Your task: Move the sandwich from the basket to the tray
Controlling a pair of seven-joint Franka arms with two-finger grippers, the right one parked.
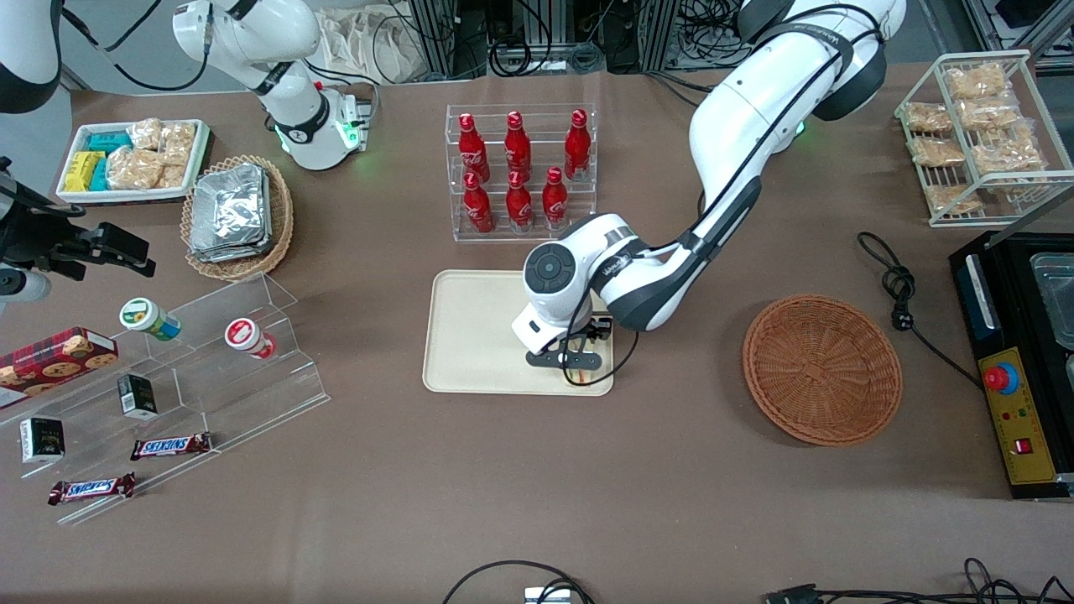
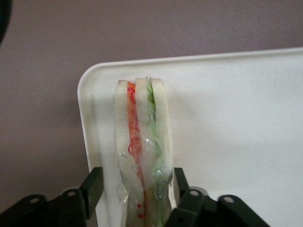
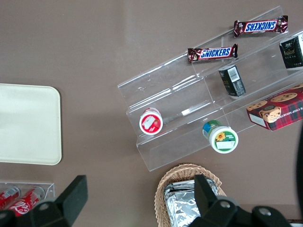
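Room around the tray (image 1: 470,335) is generous in the front view: bare brown table lies on the side toward the parked arm's end as far as the clear acrylic step shelf (image 1: 210,369), and more bare table runs nearer the front camera. Farther from that camera than the tray, and close to its edge, stands the clear rack of red cola bottles (image 1: 520,172). Toward the working arm's end, well apart from the tray, sits the reddish-brown wicker basket (image 1: 822,369) with nothing visible in it.

Above the tray's corner nearest the camera and the basket hangs the gripper (image 1: 566,359), its body hiding most of the sandwich.

From the left wrist view, the sandwich (image 2: 143,151) stands on edge between the two black fingers (image 2: 92,187), its pale bread slices and orange and green filling pointing out over the tray (image 2: 236,123) close to a rounded corner. The jaws are moderately wide open with the wrapped wedge between them; one finger seems to press the wrap, while the other may stand just clear of it. Whether the sandwich's edge touches the tray surface cannot be told.
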